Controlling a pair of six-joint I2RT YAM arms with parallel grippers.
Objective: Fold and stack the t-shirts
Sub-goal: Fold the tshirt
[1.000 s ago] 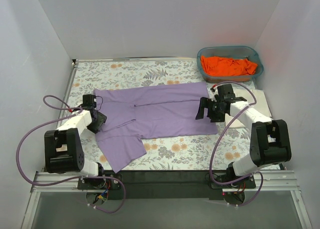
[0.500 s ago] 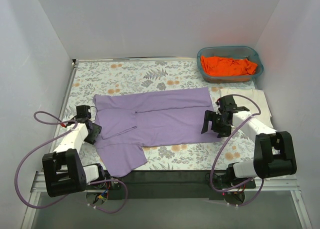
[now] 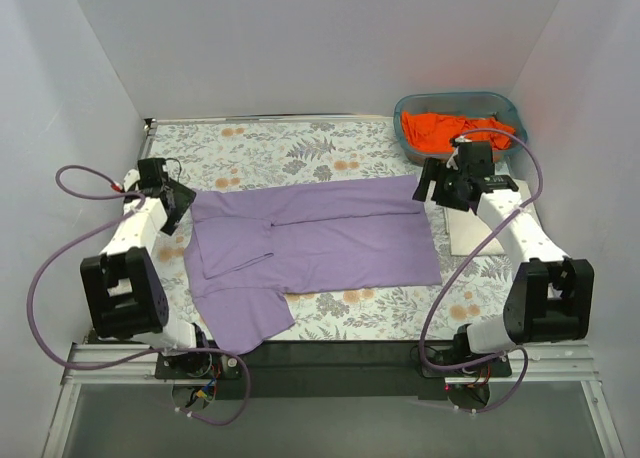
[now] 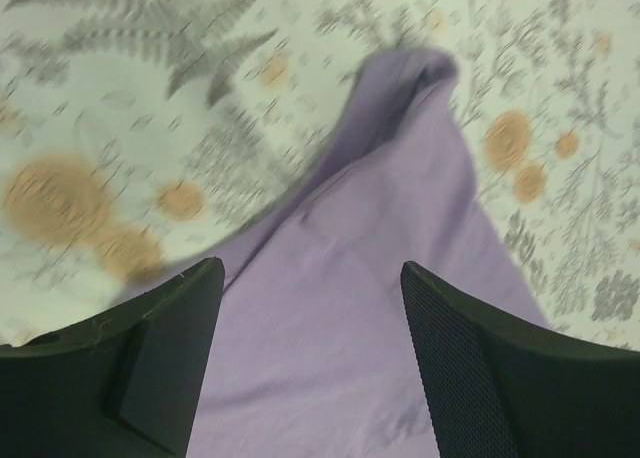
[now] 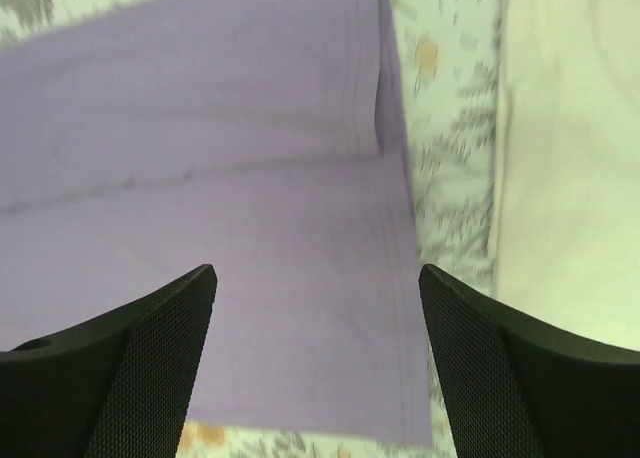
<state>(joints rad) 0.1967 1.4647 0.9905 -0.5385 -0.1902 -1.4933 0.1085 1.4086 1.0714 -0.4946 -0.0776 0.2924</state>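
Being limp and light, the lavender t-shirt (image 3: pixel 320 240) is probably best pinched at its far corners; left gripper (image 4: pixel 310 270) and right gripper (image 5: pixel 317 272) are spread, empty.

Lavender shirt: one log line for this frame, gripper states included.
lavender shirt: flat, far edge folded over | left gripper: open, empty, far-left corner | right gripper: open, empty, far-right corner | orange shirt: in basket

Three shirts: one purple shirt (image 3: pixel 320 243), one orange shirt (image 3: pixel 455 130), one cream shirt (image 3: pixel 465 230). One basket (image 3: pixel 405 113). Two pincers: left pincer (image 3: pixel 172 196), right pincer (image 3: pixel 436 184). One surface (image 3: pixel 300 148).
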